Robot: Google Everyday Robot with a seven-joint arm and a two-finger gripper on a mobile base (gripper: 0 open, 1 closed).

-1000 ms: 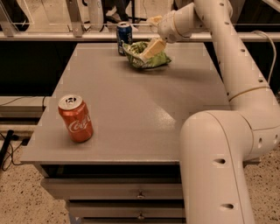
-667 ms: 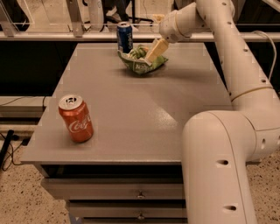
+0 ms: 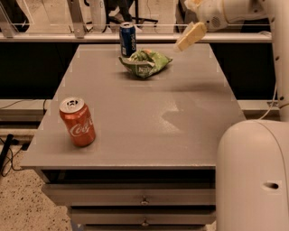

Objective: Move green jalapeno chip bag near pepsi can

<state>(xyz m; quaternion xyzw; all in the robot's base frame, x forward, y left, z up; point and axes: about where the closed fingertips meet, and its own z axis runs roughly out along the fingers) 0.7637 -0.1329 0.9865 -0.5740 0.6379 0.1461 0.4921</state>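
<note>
Gripper point(image 3: 190, 36) hangs in the air above the counter's point(image 3: 149, 122) far right part, to the right of and higher than the green jalapeno chip bag point(image 3: 145, 63) and well apart from it. It stands wide open. The arm point(image 3: 235, 11) comes in from the upper right corner.

The green jalapeno chip bag lies crumpled on the far middle of the counter, just beside the pepsi can point(image 3: 128, 39), which stands upright at the far edge to the bag's left and behind it. The two look to be touching or nearly so; which one cannot be told.

A broad bare stretch of counter runs from the bag down to the near edge and across to the right edge. The Coca-Cola can point(image 3: 78, 122) stands upright near the front left corner, close to the left edge and well apart from the bag. The robot's white body point(image 3: 253, 176) crowds the near right corner. A pale rail point(image 3: 54, 38) runs behind the far edge.

Compared with the earlier frame, the gripper was down at the bag's right side; it has since risen and drawn off to the right, while the bag sits beside the pepsi can as it did then.

Counted: one chip bag, two cans, one gripper, and two drawer fronts point(image 3: 144, 198) under the counter.
</note>
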